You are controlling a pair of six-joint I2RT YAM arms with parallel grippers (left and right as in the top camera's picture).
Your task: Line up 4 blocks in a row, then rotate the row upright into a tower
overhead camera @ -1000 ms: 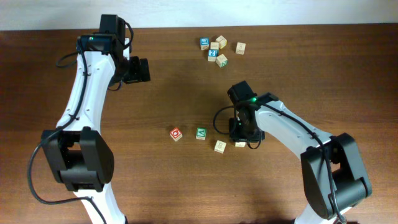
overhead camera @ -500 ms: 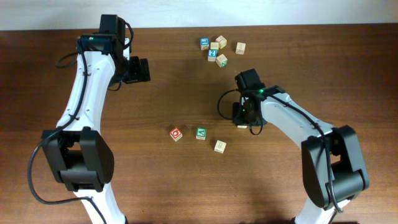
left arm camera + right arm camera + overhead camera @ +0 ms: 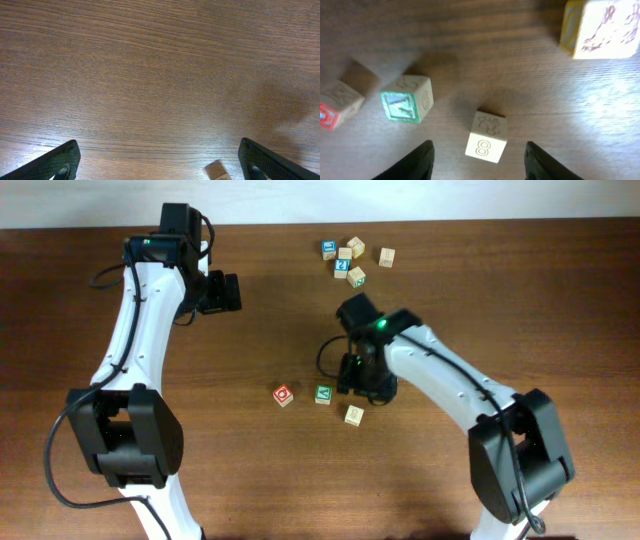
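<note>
Your right gripper is hovering low over the middle of the table, its jaws standing apart and gripping nothing. In the right wrist view the pale block with an 8 is lying flat on the wood just ahead of the two fingertips, reaching partly into the gap between them and touching neither. To that block's left the green block is sitting with its green printed face turned toward the camera, and beyond it, at the frame's left edge, the red block is resting just beside it without touching. A yellow-sided block with a reddish drawing on its pale face is showing large and blurred in the top right corner of that view. You cannot tell from here whether it is resting on the table, and from overhead the right arm is covering it. Your left gripper is hanging over bare wood, well apart from all of these, with its jaws spread wide and nothing between them. A cluster of spare blocks is lying near the table's far edge
</note>
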